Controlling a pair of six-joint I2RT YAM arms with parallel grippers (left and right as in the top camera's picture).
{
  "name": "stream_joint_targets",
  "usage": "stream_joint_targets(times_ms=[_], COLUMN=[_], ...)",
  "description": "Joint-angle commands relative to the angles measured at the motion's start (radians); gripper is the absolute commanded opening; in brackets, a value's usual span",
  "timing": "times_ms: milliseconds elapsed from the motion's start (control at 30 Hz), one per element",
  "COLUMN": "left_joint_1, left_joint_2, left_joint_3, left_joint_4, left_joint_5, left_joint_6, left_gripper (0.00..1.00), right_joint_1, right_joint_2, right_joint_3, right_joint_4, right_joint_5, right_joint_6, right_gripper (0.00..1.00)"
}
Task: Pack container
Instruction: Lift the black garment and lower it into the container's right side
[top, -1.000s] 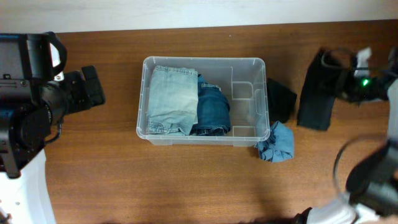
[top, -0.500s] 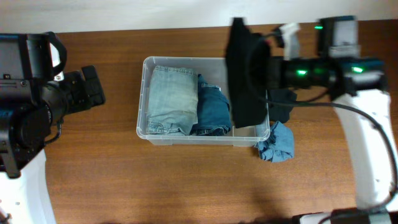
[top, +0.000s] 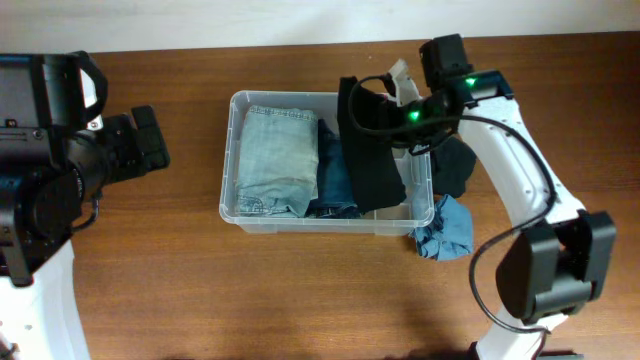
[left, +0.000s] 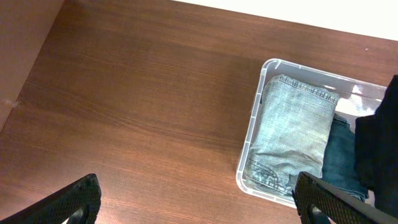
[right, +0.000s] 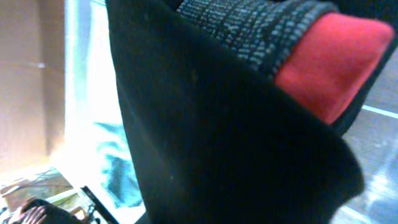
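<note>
Overhead: right pincer (top: 397, 97) grasps a black garment (top: 372, 160) hanging beneath it over the container (top: 229, 150); jeans (top: 275, 160) beside it are packed, blue cloth (top: 446, 230) outside waits.

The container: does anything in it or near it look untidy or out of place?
Yes. A crumpled blue cloth lies outside the container, by its corner, while the light jeans inside lie neatly folded.
</note>
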Motion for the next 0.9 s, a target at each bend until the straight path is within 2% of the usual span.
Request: stream_joint_targets(times_ms=[0,167,567,867], left_joint_1=[0.003,0.003,0.003,0.003], left_joint_2=[0.0,0.0,0.0,0.0], left_joint_3=[0.008,0.008,0.008,0.008], left_joint_4=[0.0,0.0,0.0,0.0], left_joint_5=[-0.011,-0.011,-0.011,-0.011], left_joint_6=[-0.009,-0.009,-0.009,-0.009], left_gripper=[0.99,1.0,0.99,0.99], right_joint_1=[0.001,0.001,0.009,0.009], right_joint_2=[-0.011,-0.009,-0.008,-0.009], right_joint_3=[-0.001,-0.001,-0.001,0.0], right_joint_4=[0.012,0.004,-0.033,-0.027], right_joint_5=[0.024,0.113,0.101,-0.109], right_joint_6=[-0.013,-0.078,-0.119,-0.15], right_gripper=[0.16,0.16,0.16,0.16])
